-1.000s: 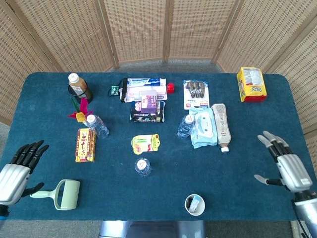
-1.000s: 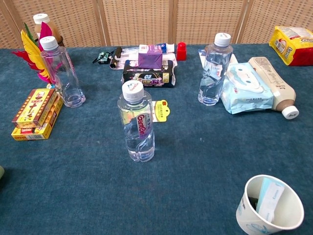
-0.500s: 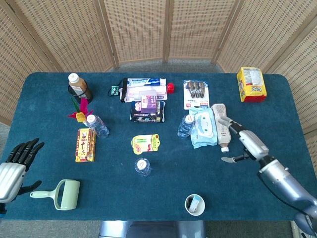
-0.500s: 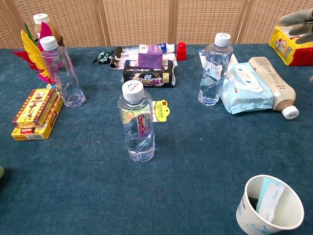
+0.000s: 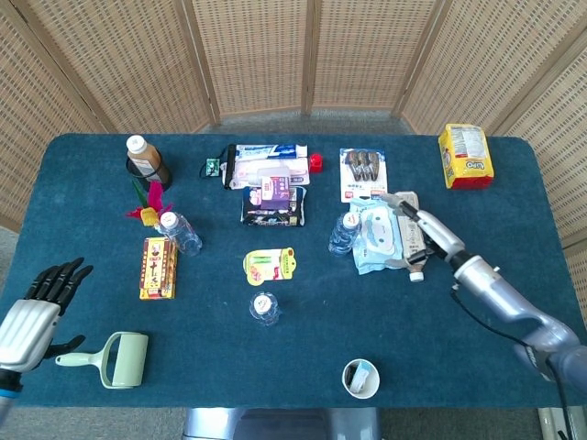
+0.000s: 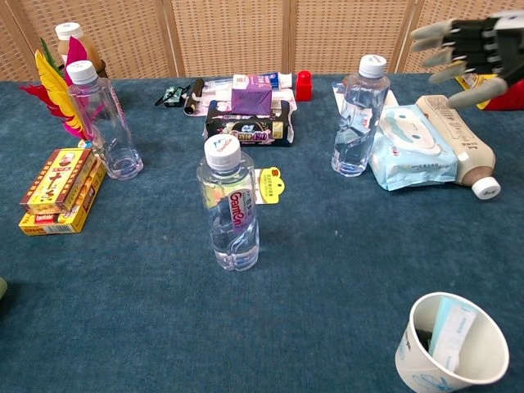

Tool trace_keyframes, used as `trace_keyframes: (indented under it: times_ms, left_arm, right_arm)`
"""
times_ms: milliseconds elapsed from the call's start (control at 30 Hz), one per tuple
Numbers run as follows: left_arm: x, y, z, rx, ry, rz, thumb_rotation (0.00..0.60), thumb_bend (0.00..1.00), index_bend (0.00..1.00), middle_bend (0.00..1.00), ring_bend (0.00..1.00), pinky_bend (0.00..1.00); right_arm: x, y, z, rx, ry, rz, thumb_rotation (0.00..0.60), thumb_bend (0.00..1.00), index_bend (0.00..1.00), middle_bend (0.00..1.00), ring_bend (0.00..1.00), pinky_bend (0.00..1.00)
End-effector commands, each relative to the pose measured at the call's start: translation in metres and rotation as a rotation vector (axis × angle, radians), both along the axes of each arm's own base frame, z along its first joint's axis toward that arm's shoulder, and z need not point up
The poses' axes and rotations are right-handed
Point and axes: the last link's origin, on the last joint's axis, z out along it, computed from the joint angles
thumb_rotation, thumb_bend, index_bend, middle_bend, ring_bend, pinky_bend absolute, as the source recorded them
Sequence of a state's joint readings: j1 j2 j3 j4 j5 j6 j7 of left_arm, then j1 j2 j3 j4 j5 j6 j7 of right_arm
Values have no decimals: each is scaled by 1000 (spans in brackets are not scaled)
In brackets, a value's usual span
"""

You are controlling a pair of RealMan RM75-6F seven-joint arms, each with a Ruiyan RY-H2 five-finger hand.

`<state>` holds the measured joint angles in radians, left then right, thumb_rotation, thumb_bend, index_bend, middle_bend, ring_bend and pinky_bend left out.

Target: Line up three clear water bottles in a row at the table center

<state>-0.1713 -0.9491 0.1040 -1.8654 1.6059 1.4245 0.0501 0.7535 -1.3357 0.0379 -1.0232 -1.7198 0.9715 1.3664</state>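
- The three clear water bottles stand upright and well apart: the middle bottle (image 6: 229, 209) near the table centre, the left bottle (image 6: 104, 121) beside a stack of yellow boxes (image 6: 59, 190) and some bright feathers (image 6: 54, 82), and the right bottle (image 6: 358, 116) touching or just beside a pack of wipes (image 6: 409, 147).
- As a judgement, no row is formed yet: only the middle bottle looks close to its place, and the two outer bottles have to come in beside it.
- The right hand (image 6: 468, 47) hovers with fingers spread above the wipes and a tan bottle lying on its side (image 6: 463, 147), to the right of the right bottle; it holds nothing and does not touch the bottle.
- It seems to be reaching for the right bottle, so gripping that one is likely the step in hand.
- The left hand (image 5: 38, 310) hovers at the near left edge of the table (image 5: 459, 367), fingers apart and empty, close to a lint roller (image 5: 117, 358) and far from the left bottle.
- Farther out lie a yellow-green card (image 6: 270, 184) just behind the middle bottle, a dark packet (image 6: 246, 127), a paper cup (image 6: 453, 344) at the near right and a yellow snack bag (image 5: 466, 156) at the far right.
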Motion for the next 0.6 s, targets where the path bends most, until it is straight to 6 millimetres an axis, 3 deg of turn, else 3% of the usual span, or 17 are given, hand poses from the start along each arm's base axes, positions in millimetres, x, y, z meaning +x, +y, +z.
trace_keyframes:
  times_ms: [33,400,600]
  left_arm:
    - [1,0,-4,-14,7,-2,600,123,0,0,0,48]
    - [0,2,-7,-11,7,7,600,123,0,0,0,48]
    - [-2,3,-6,-11,3,10,600,123,0,0,0,48]
  right_arm:
    - [5,-7,-13,40,2,-3,600,40,3,63,93,115]
    - [11,-19,-44,72,-32,-26,600,44,28,93,91,114]
    - [19,-27,-58,47,-91,-59,600,49,96,188,151,114]
